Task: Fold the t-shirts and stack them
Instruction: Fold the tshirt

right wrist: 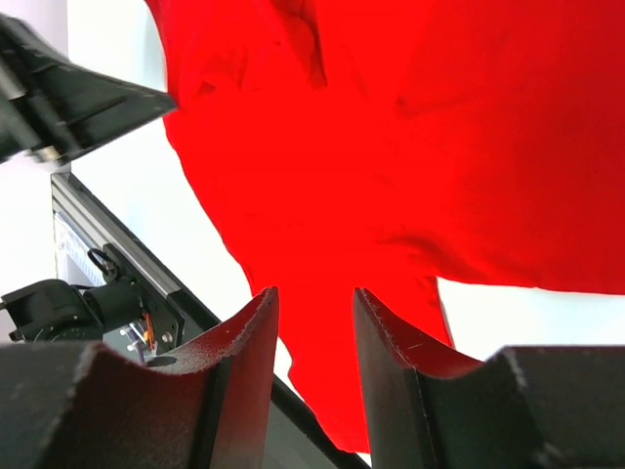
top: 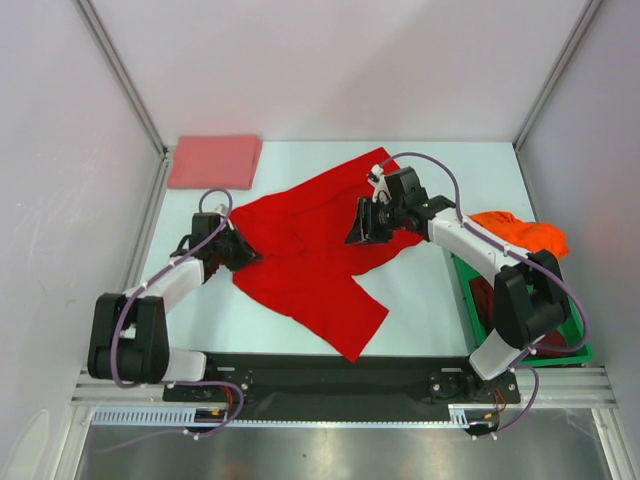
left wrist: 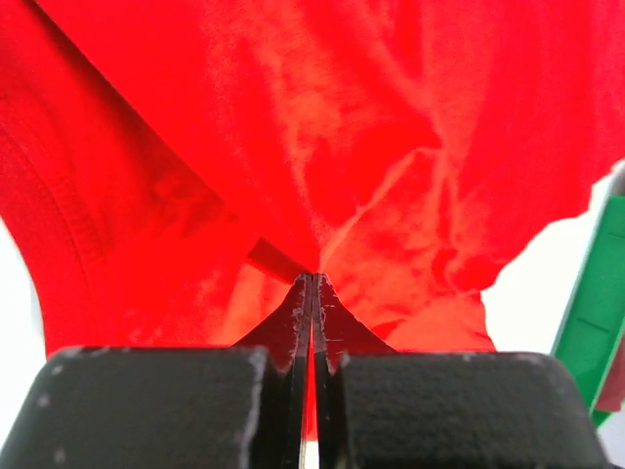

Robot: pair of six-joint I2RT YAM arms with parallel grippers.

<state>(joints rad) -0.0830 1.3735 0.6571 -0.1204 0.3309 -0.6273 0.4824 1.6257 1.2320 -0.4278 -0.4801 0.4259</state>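
A bright red t-shirt (top: 315, 262) lies crumpled and spread out in the middle of the white table. My left gripper (top: 244, 255) sits at the shirt's left edge, shut on a fold of the red cloth (left wrist: 322, 176); in the left wrist view a strip of red shows between the closed jaws of the left gripper (left wrist: 312, 278). My right gripper (top: 362, 233) hovers over the shirt's upper right part. In the right wrist view the right gripper (right wrist: 312, 293) is open, with the red t-shirt (right wrist: 410, 147) below and nothing between its fingers. A folded salmon-pink t-shirt (top: 213, 160) lies at the back left.
A green bin (top: 577, 351) stands at the right edge, with an orange t-shirt (top: 522, 231) draped over its far end and dark maroon cloth (top: 483, 296) inside. The green bin (left wrist: 596, 322) also shows in the left wrist view. Grey walls close in the table on three sides.
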